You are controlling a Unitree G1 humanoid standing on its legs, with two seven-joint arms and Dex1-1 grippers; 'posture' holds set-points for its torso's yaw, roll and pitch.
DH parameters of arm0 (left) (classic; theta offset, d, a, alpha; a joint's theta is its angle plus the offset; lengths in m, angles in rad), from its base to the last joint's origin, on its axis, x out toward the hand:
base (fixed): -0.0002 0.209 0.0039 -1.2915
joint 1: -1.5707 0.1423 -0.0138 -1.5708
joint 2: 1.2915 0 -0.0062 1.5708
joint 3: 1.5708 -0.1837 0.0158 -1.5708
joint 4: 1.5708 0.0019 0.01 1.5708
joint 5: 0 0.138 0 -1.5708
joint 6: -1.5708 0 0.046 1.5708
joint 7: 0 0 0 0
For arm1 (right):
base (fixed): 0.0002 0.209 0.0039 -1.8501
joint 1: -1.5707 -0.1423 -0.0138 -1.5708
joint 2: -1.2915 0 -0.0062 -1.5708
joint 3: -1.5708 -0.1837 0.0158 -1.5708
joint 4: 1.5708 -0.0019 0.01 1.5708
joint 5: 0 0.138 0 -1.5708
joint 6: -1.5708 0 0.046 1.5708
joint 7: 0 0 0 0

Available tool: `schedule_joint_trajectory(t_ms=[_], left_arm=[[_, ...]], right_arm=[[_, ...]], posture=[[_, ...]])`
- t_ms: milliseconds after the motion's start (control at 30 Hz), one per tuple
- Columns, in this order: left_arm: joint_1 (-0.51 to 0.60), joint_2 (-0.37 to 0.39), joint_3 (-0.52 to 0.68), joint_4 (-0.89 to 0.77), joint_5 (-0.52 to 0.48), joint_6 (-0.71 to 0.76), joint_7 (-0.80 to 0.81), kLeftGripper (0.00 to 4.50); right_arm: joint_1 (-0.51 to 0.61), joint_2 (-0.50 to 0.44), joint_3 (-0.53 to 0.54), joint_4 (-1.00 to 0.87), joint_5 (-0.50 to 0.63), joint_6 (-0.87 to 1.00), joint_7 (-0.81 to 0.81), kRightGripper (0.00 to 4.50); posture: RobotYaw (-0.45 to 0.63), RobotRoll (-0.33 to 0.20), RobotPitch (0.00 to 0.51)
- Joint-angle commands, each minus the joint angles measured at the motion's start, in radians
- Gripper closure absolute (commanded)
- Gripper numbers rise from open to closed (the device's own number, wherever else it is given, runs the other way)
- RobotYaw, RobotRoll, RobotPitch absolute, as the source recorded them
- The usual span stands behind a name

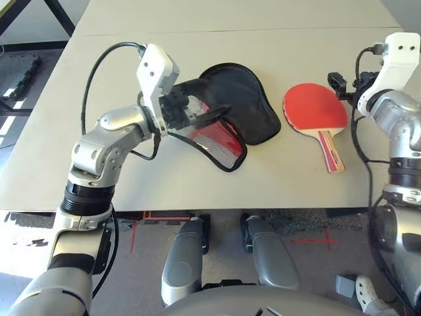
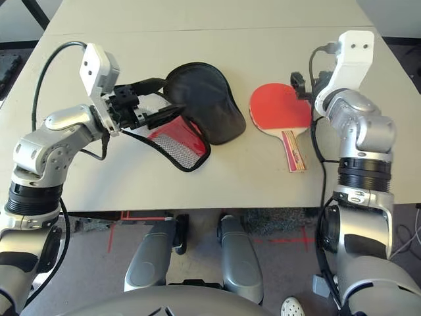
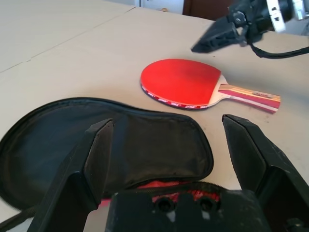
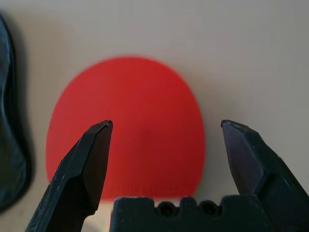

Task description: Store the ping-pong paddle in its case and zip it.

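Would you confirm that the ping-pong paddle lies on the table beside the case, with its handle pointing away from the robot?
Not quite: the handle points toward the robot, as the left eye view shows. The ping-pong paddle does lie on the table beside the case.

Paddle (image 2: pixel 281 108) flat — right of open case (image 2: pixel 212 105); both on table (image 2: pixel 263 191).

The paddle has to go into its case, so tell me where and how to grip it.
Best taken by the striped handle, probably: it is far narrower than the round blade, which lies flat. The handle points toward the robot, so bring the open right claw down from above, one finger on each long side.
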Motion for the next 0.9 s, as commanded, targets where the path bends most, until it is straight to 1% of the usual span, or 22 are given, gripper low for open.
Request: schedule_joint_trajectory(t_ms=[33,100,267,467,533,633,767,833,900], left_arm=[[-0.008,-0.010,-0.020,0.014,0.020,-0.012,-0.031,0.00],[-0.016,-0.017,-0.025,0.030,0.031,-0.021,-0.045,0.00],[-0.047,-0.042,-0.039,0.081,0.060,-0.056,-0.076,0.00],[-0.062,-0.062,-0.038,0.099,0.078,-0.067,-0.091,0.00],[-0.060,-0.061,-0.034,0.095,0.082,-0.066,-0.095,0.00],[-0.052,-0.058,-0.027,0.088,0.084,-0.065,-0.096,0.00],[-0.050,-0.061,-0.024,0.086,0.090,-0.071,-0.090,0.00],[-0.048,-0.062,-0.020,0.084,0.090,-0.072,-0.086,0.00],[-0.047,-0.064,-0.018,0.082,0.090,-0.072,-0.082,0.00]], right_arm=[[0.029,0.015,-0.011,-0.100,0.060,0.170,-0.036,0.04],[0.059,0.002,-0.007,-0.136,0.129,0.170,-0.066,0.04],[0.120,-0.060,0.001,-0.184,0.345,0.170,-0.195,0.04],[0.177,-0.066,0.003,-0.173,0.563,0.170,-0.404,0.04],[0.221,-0.053,0.007,-0.174,0.627,0.170,-0.480,0.04],[0.250,-0.036,0.008,-0.171,0.694,0.170,-0.571,0.04],[0.241,-0.016,0.006,-0.140,0.748,0.170,-0.655,0.04],[0.226,-0.003,0.003,-0.128,0.752,0.170,-0.681,0.41],[0.213,0.001,0.007,-0.118,0.752,0.170,-0.694,0.93]], posture=[[-0.05,0.000,0.259],[-0.07,0.000,0.255],[-0.10,0.000,0.240],[-0.10,0.000,0.235],[-0.08,0.000,0.239],[-0.08,0.000,0.242],[-0.06,0.000,0.243],[-0.06,0.000,0.242],[-0.05,0.000,0.242]])
